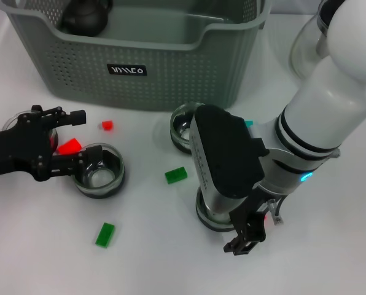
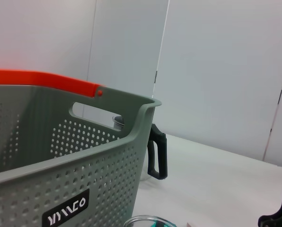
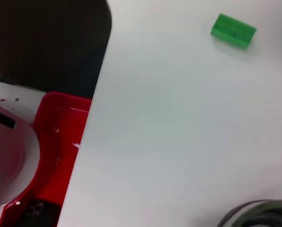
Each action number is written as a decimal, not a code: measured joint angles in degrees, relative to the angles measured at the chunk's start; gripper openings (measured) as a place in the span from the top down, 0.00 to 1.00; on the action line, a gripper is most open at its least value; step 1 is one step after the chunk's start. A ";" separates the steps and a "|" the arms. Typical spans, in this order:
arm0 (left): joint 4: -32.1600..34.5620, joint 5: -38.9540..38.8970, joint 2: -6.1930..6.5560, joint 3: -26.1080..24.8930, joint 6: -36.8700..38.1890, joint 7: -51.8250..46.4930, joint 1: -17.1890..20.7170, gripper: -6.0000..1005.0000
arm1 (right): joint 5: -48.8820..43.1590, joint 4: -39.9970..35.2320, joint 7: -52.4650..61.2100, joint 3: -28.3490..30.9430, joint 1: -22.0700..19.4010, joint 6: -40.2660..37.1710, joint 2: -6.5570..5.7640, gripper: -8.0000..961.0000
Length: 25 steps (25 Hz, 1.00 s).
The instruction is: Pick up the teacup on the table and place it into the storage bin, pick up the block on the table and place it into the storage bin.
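Note:
The grey-green storage bin (image 1: pixel 171 67) stands at the back; the left wrist view shows its perforated wall (image 2: pixel 60 165) close up. My left gripper (image 1: pixel 81 136) is open at the left, with a red block (image 1: pixel 69 146) on the table below its fingers. Its lower finger (image 1: pixel 78 160) reaches the rim of a glass teacup (image 1: pixel 100 171). A second teacup (image 1: pixel 184 128) sits mid-table, and a third (image 1: pixel 209 215) lies partly hidden under my right gripper (image 1: pixel 247 236). Green blocks (image 1: pixel 175 175) (image 1: pixel 105 234) lie on the table, one of them in the right wrist view (image 3: pixel 233 30).
A small red block (image 1: pixel 107 125) and a teal block (image 1: pixel 249 123) lie near the bin. A dark round object (image 1: pixel 85 18) sits inside the bin. The glass teapot (image 1: pixel 306 46) stands back right, its black handle (image 2: pixel 157 151) beside the bin. Another cup (image 1: pixel 14 121) is behind my left gripper.

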 joint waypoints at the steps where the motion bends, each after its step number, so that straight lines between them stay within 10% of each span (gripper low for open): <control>1: 0.00 0.00 0.00 0.00 -0.01 0.00 0.00 0.18 | 0.00 0.09 0.18 0.00 0.01 0.03 -0.02 0.32; 10: -0.71 0.00 0.00 0.04 -0.04 0.01 0.00 0.18 | -0.77 0.27 2.65 0.02 0.46 -0.79 -0.17 0.35; 25: -0.79 0.06 0.00 -0.01 0.03 0.01 0.08 0.18 | -0.78 -3.24 2.13 5.16 -0.48 -3.91 -0.45 0.91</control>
